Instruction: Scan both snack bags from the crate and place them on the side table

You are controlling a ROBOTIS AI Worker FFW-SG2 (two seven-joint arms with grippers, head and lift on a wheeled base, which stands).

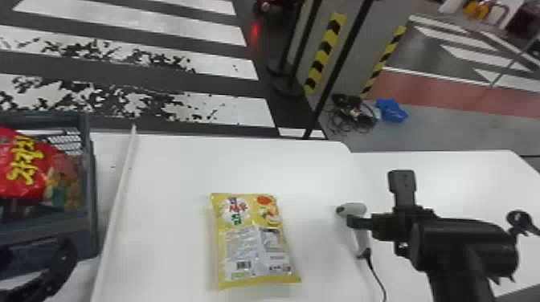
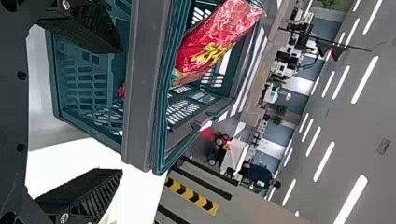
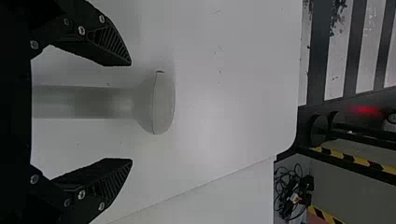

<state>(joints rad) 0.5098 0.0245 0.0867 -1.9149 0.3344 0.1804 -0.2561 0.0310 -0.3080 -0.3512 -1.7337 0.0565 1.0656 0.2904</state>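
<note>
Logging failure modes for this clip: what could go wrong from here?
The open right gripper has the scanner between its fingers; an off-centre close might nudge it askew. The scanner's cord trails over the table and could snag in a lift. The left gripper is close by the crate and might bump it.

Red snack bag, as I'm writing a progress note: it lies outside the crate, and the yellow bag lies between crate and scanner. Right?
One thing is off: the red snack bag lies inside the crate, as the head view shows. The yellow bag does lie between crate and scanner.
</note>
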